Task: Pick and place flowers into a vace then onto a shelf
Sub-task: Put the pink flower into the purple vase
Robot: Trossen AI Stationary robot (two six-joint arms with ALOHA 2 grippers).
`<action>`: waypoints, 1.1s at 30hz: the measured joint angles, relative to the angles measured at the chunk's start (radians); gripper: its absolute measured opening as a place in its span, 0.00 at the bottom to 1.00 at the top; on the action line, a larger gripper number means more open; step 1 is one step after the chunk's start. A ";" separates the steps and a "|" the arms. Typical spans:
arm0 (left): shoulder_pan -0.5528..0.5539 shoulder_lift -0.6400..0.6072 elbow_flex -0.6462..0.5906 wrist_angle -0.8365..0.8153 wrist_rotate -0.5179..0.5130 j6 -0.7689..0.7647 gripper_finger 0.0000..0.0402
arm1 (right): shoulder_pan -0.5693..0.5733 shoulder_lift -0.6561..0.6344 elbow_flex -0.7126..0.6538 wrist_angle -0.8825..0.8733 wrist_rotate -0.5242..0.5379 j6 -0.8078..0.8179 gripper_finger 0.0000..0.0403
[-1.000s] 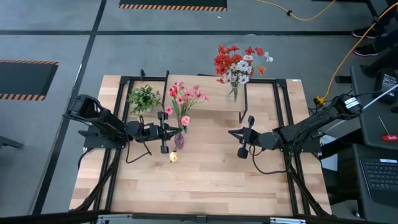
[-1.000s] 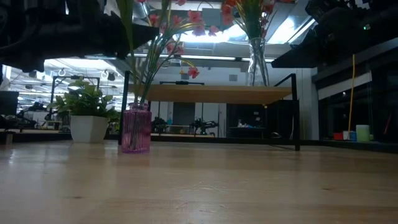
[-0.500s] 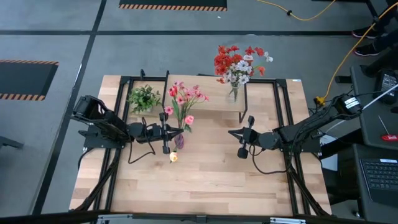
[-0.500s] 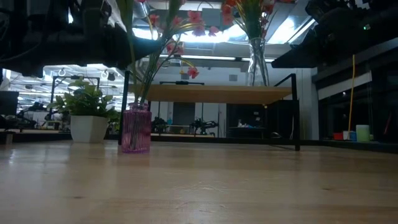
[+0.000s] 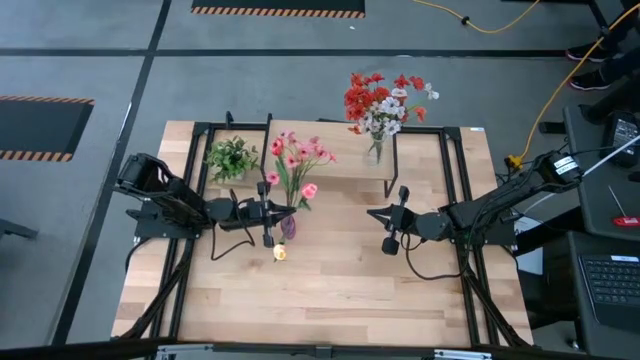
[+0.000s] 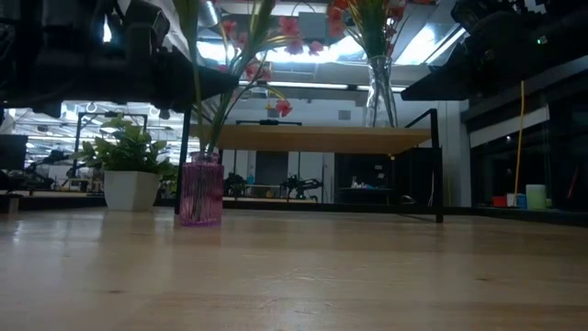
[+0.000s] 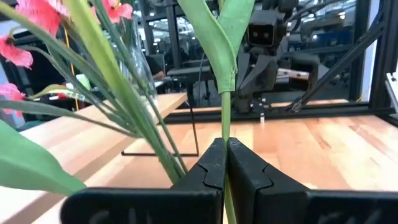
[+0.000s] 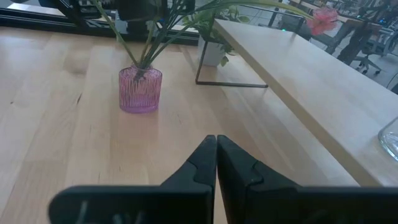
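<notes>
One clear vase (image 5: 375, 150) of red and white flowers (image 5: 383, 103) already stands on the shelf (image 6: 312, 139), while the left gripper (image 7: 225, 163), clamped on a green stem (image 7: 225, 118), holds it with its lower end in the purple vase (image 6: 201, 189) of pink flowers (image 5: 297, 155), and the right gripper (image 8: 216, 163) waits nearby, closed and empty.

Surface finishes observed
Tabletop (image 8: 43, 93): pale planked wood, satin. Shelf (image 8: 311, 81): smooth light wood, thin black metal legs. Vase (image 8: 140, 90): ribbed translucent purple glass. End effector (image 7: 225, 163) fingers: matt black plastic.

Red and white blooms of the flowers (image 6: 367, 18) in the clear glass vase (image 6: 381, 92): cut off by the low view's top edge.
Held green stem's (image 7: 225, 118) bloom: out of frame.
</notes>
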 joint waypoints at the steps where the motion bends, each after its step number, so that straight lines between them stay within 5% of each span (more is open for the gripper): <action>1: 0.000 0.000 0.000 -0.006 0.000 -0.001 0.01 | 0.000 0.000 0.000 0.000 0.000 0.000 0.04; 33: -0.087 -0.001 0.000 -0.114 0.002 -0.055 0.01 | 0.000 0.000 0.000 0.000 0.000 0.000 0.04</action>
